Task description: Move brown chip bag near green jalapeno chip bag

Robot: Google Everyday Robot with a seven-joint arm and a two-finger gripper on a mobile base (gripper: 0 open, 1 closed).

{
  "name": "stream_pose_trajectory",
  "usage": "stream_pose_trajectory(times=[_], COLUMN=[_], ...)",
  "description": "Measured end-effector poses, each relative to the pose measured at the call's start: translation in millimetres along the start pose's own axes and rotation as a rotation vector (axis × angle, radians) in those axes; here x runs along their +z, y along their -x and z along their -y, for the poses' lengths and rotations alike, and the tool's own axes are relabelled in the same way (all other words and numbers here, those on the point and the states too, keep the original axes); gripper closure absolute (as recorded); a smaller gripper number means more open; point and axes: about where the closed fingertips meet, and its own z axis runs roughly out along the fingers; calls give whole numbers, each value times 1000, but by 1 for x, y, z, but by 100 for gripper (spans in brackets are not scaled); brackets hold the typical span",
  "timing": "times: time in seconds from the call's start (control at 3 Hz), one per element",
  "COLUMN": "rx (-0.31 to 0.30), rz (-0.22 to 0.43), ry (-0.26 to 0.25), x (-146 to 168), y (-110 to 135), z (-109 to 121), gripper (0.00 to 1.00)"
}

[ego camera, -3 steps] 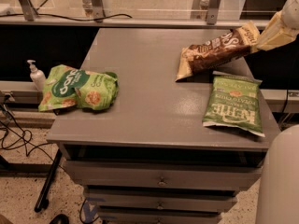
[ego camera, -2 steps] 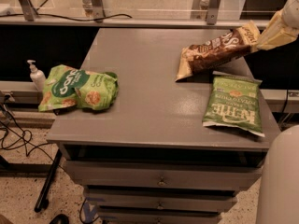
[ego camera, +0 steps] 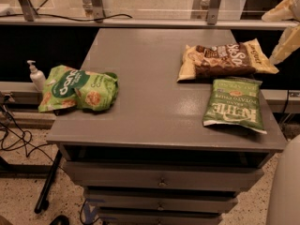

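We find the brown chip bag (ego camera: pixel 225 60) lying flat on the far right part of the tabletop (ego camera: pixel 150 88), long side running left to right. Just on its near side lies the green jalapeno chip bag (ego camera: pixel 233 104). Their edges are so close that we cannot tell whether they touch. The end effector (ego camera: pixel 268 40) sits at the far right edge of the scene, beyond the tabletop's right corner. Its two cream fingers (ego camera: pixel 287 43) are spread apart with nothing between them, and the lower tip is near the brown bag's right end. We judge the placing step to be done, since the bag lies beside its target and nothing is pinching it. What we think the next move calls for is a clean retreat up and away to the right, without the lower finger catching the bag's crimped end. The puffy light-green snack bag (ego camera: pixel 77 89) at the left edge and the pump bottle (ego camera: pixel 36 75) beyond it are well apart from all this.
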Motion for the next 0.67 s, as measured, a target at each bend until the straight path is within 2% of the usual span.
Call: stream_pose_trajectory(times=[0.33, 0.67], rx=[26, 120], rz=[38, 148], ry=[-46, -112], x=[-29, -70], y=[11, 19], z=[-2, -9], gripper=[0, 0])
